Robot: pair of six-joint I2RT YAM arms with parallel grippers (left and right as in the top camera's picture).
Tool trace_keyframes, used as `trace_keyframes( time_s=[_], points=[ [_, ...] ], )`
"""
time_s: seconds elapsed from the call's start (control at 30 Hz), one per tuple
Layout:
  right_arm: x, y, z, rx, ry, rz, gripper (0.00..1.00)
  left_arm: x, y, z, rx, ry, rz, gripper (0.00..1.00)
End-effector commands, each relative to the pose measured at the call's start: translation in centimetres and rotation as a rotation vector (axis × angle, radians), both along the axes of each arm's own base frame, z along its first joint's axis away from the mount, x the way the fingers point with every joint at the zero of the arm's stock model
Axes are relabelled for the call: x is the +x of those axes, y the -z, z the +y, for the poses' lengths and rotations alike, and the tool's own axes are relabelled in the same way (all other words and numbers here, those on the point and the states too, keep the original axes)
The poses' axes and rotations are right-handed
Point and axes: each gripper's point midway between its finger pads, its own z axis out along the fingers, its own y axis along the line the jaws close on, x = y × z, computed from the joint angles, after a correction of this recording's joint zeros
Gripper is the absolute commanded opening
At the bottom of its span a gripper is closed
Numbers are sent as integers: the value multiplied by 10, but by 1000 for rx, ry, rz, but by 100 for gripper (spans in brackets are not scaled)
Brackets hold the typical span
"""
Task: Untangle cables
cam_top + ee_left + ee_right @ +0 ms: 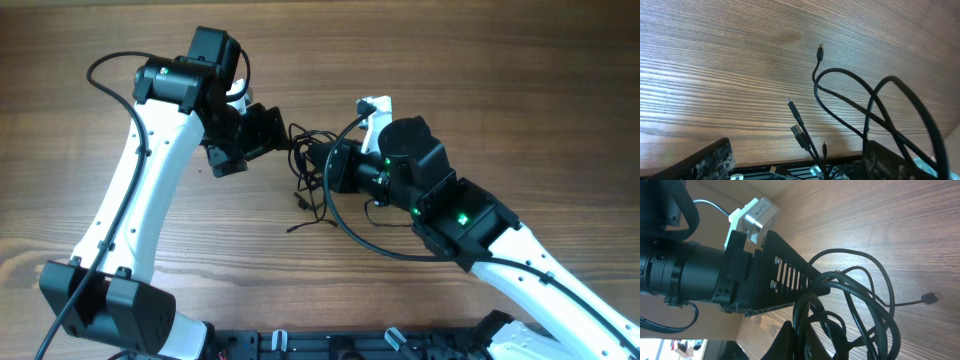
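The right tool point(320, 162) is clamped shut on the cables point(312, 190), the bunch lifted just ahead of it with loose plug ends trailing down to the bench point(500, 80). The left tool point(280, 132) gapes wide, gripping nothing, just beside the bunch; the loops arch ahead and to its right, and the tangle's long axis runs across the line between the tools. The left arm looks best placed to pull a strand free.
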Motion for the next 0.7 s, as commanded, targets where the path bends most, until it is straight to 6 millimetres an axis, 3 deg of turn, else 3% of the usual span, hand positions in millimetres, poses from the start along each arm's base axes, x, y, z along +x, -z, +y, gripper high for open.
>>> trace_keyframes(
  time_s=[0.0, 0.17, 0.3, 0.67],
  points=[
    [5, -11, 3, 28, 1, -16, 4, -2, -1, -2, -11, 26, -5, 87],
    [9, -10, -3, 20, 16, -18, 4, 4, -1, 10, -12, -37, 4, 89],
    [25, 8, -33, -30, 102, 48, 4, 11, -1, 34, -13, -124, 12, 92],
    [26, 9, -34, -31, 105, 51, 4, 11, -1, 35, -15, -125, 11, 95]
  ],
)
